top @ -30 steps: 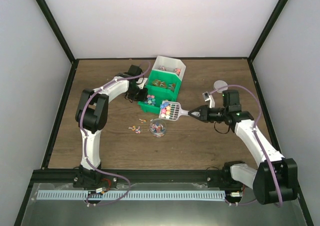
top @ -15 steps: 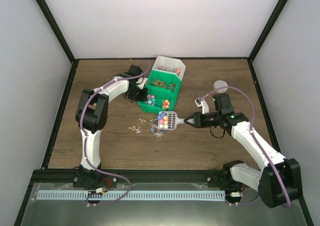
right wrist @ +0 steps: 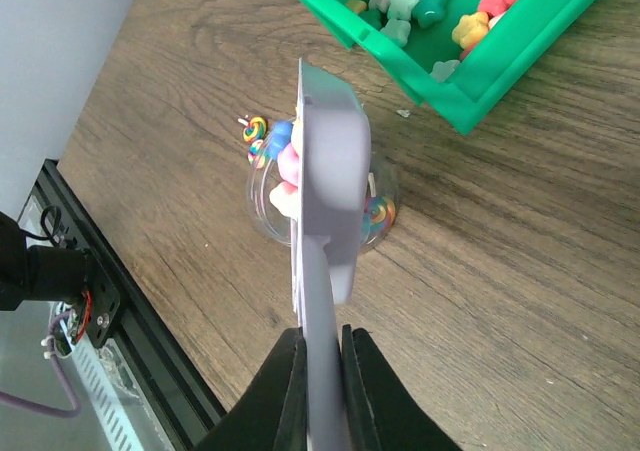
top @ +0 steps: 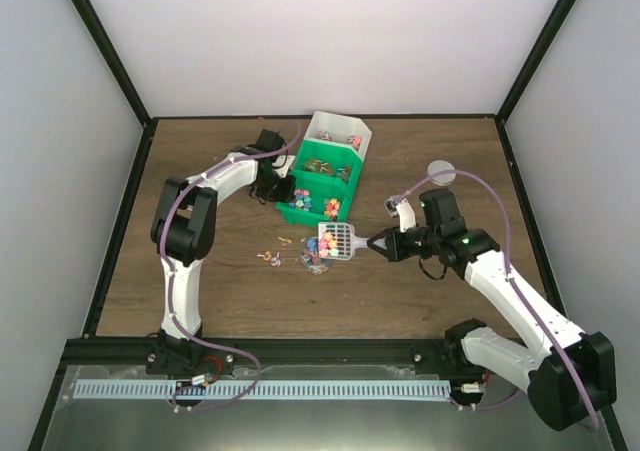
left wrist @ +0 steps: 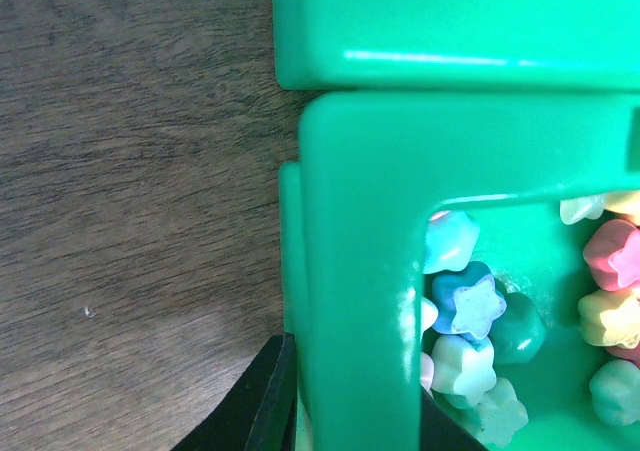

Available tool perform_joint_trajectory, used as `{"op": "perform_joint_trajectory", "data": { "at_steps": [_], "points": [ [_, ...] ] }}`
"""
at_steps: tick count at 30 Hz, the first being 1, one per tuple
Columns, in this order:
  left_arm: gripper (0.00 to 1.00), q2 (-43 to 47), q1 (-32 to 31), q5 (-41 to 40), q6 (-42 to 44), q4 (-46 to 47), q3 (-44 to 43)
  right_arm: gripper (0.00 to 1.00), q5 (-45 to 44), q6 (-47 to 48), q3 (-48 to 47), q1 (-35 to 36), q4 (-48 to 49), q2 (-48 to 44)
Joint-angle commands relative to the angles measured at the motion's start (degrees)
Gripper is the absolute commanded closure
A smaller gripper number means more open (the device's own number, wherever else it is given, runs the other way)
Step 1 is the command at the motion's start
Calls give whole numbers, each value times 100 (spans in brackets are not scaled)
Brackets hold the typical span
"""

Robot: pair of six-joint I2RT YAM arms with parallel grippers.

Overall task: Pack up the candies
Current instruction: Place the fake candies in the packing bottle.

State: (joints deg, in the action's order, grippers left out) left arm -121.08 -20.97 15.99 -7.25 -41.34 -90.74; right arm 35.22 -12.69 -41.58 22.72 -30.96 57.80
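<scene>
Three white walls [top: 320, 41], wooden surface [top: 420, 296]; right gripper [top: 378, 241] clamps grey scoop [top: 340, 239] of candies [top: 327, 244]; left gripper [top: 278, 189] we can't tell.

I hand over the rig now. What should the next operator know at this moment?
Right gripper: shut on the grey scoop, loaded with candies, over the clear cup.
Left gripper: at the green bin wall; grip unclear.
Done: some candies in the cup.
Left: tip this load in; more sit in the bin, a few loose on the table.
</scene>
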Motion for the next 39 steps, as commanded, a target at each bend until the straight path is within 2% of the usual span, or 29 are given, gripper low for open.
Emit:
{"op": "perform_joint_trajectory", "data": {
  "at_steps": [1,20,34,39],
  "points": [
    [82,-119,29,374,-102,165,-172,99,-178,119,-309,50,-72,-178],
    [81,-131,40,414,-97,187,-181,99,-283,214,-857,205,-367,-82],
    [81,-161,62,508,-117,230,-154,99,-1386,168,-1368,841,-759,216],
    [81,-163,67,528,-119,241,-155,99,-1493,262,-1472,903,-876,299]
  ]
}}
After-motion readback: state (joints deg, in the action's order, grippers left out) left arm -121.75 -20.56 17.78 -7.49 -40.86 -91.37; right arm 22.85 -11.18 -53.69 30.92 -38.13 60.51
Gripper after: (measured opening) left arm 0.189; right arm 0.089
